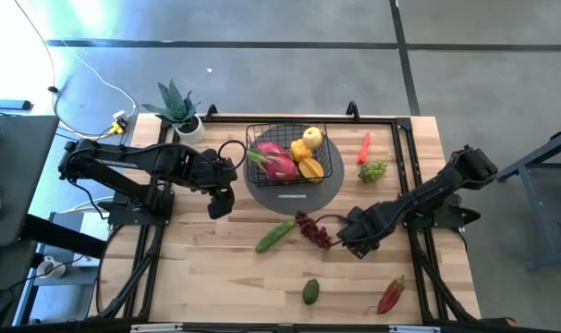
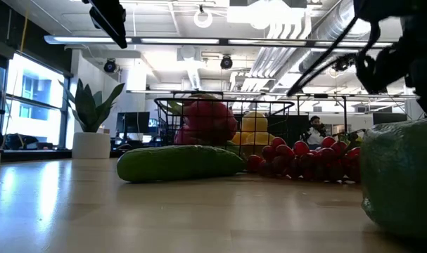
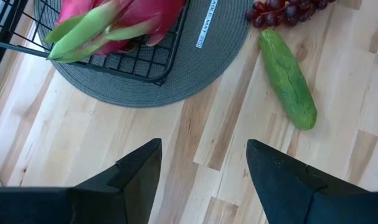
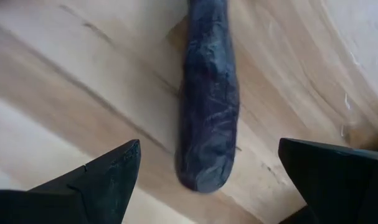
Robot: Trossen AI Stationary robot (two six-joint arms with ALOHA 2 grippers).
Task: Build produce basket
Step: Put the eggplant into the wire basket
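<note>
The black wire basket (image 1: pixel 286 148) stands on a round grey mat (image 1: pixel 331 171) and holds a pink dragon fruit (image 1: pixel 276 159), a yellow pear (image 1: pixel 311 138) and a starfruit (image 1: pixel 310 168). The purple grapes (image 1: pixel 312 229) lie on the table in front of the mat, next to the green cucumber (image 1: pixel 274 235). My right gripper (image 1: pixel 354 242) is open, low at the grapes' right; in its wrist view its fingers stand either side of a dark eggplant (image 4: pixel 206 112) lying on the wood. My left gripper (image 1: pixel 220 205) is open and empty, left of the mat, above the table (image 3: pixel 203 143).
An avocado (image 1: pixel 310 291) and a red fruit (image 1: pixel 391 294) lie near the front edge. A red chilli (image 1: pixel 364 147) and green grapes (image 1: pixel 373 170) lie right of the mat. A potted plant (image 1: pixel 181 111) stands at the far left corner.
</note>
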